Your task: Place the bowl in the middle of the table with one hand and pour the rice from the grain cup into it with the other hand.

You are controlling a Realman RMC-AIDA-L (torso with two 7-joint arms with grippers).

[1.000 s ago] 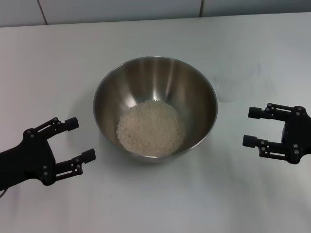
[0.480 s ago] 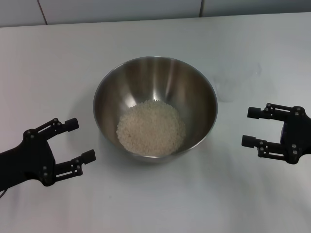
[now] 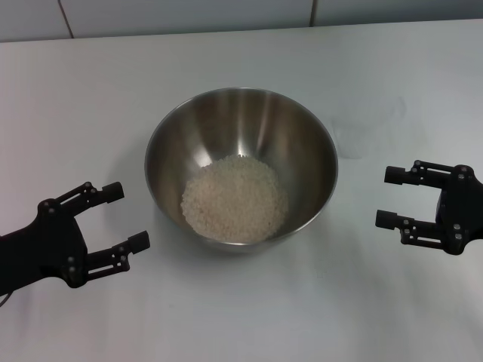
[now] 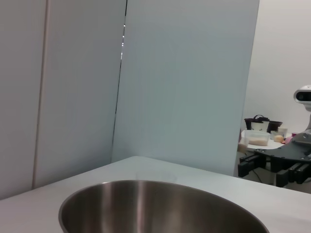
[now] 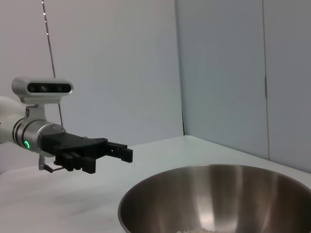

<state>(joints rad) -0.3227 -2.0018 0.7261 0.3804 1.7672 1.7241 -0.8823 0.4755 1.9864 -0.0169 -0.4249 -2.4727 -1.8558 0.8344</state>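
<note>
The steel bowl (image 3: 241, 136) stands in the middle of the white table (image 3: 241, 53) with a pale heap of rice (image 3: 235, 197) in its bottom. The clear grain cup (image 3: 367, 127) shows only faintly, just right of the bowl and apart from it. My left gripper (image 3: 127, 216) is open low at the bowl's left, holding nothing. At the bowl's right, my right gripper (image 3: 388, 197) is open and empty, nearer me than the cup. The left wrist view shows the bowl's rim (image 4: 160, 187) and the right gripper (image 4: 252, 164) beyond it. The right wrist view shows the bowl (image 5: 218, 199) and the left gripper (image 5: 121, 150).
A grey wall with panel seams (image 3: 189, 15) runs along the table's far edge. In the left wrist view a side table with containers (image 4: 260, 138) stands far behind the right arm.
</note>
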